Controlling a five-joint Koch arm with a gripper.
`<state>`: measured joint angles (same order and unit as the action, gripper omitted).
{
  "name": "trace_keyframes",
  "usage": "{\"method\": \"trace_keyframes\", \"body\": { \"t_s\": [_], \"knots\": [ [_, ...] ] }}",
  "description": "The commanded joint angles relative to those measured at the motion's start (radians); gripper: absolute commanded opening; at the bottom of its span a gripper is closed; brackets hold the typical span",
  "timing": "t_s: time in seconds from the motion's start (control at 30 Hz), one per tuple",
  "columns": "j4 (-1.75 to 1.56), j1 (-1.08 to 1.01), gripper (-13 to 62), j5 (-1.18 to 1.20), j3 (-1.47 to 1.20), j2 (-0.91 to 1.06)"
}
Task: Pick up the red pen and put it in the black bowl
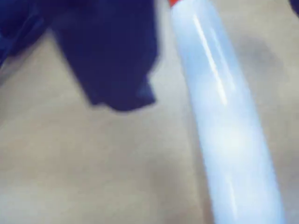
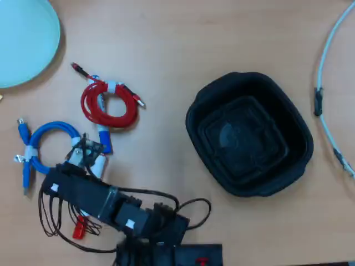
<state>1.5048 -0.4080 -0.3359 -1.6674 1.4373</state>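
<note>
The red pen (image 1: 219, 107) fills the right of the wrist view: a white barrel lying on the tan table, with a bit of red at its far end. In the overhead view a short white piece of it (image 2: 99, 165) and its red end show beside the arm. One dark blue finger (image 1: 112, 56) stands left of the barrel with table showing between them, and a sliver of dark blue sits in the top right corner. The gripper (image 2: 95, 145) is open and low over the pen. The black bowl (image 2: 248, 133) stands empty, far to the right.
A coiled red cable (image 2: 108, 102) lies just beyond the gripper, and a coiled blue cable (image 2: 44, 143) to its left. A pale turquoise plate (image 2: 22, 39) sits at the top left corner. A white cable (image 2: 324, 83) runs along the right edge.
</note>
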Motion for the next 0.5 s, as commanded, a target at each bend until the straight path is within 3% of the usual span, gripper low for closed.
{"method": "trace_keyframes", "body": {
  "t_s": [0.0, 0.47],
  "knots": [
    [-0.041, 0.011, 43.7, 0.074, 0.089, -0.012],
    [-0.192, 0.029, 42.8, 0.172, 0.008, -0.081]
  ]
}}
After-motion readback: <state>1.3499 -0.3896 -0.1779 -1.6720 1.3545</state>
